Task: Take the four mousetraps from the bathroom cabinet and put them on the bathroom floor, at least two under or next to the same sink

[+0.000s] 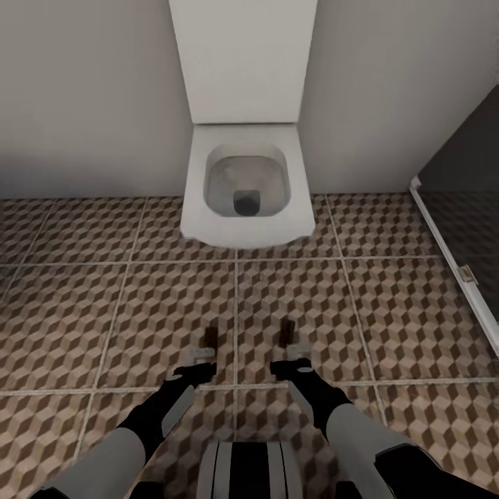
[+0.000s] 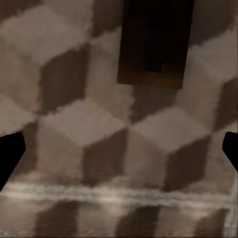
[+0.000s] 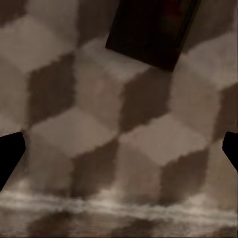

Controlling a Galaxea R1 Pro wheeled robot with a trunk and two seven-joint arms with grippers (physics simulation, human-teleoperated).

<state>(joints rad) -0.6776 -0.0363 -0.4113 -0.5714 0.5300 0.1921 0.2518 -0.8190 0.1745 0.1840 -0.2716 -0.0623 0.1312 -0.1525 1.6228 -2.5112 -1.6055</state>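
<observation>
- I see two small dark flat boards lying on the bathroom floor (image 1: 125, 305), just past my grippers. I think they are mousetraps.
- The left mousetrap (image 1: 211, 339) lies at twelve o'clock from my left gripper (image 1: 202, 355). The right mousetrap (image 1: 288, 331) lies at twelve o'clock from my right gripper (image 1: 298, 351).
- Each board's long side points away from me, toward the toilet (image 1: 246, 184) at twelve o'clock.
- Both sets of jaws are spread wide with nothing in them. In the wrist views I see the dark fingertips (image 2: 10, 151) far apart, with bare tile between them.
- Each arm is nearest its own trap.
- I see a toilet here, not a sink, so I think these traps may need to go nearer one.
- The shower glass (image 1: 464, 208) is at two o'clock.
</observation>
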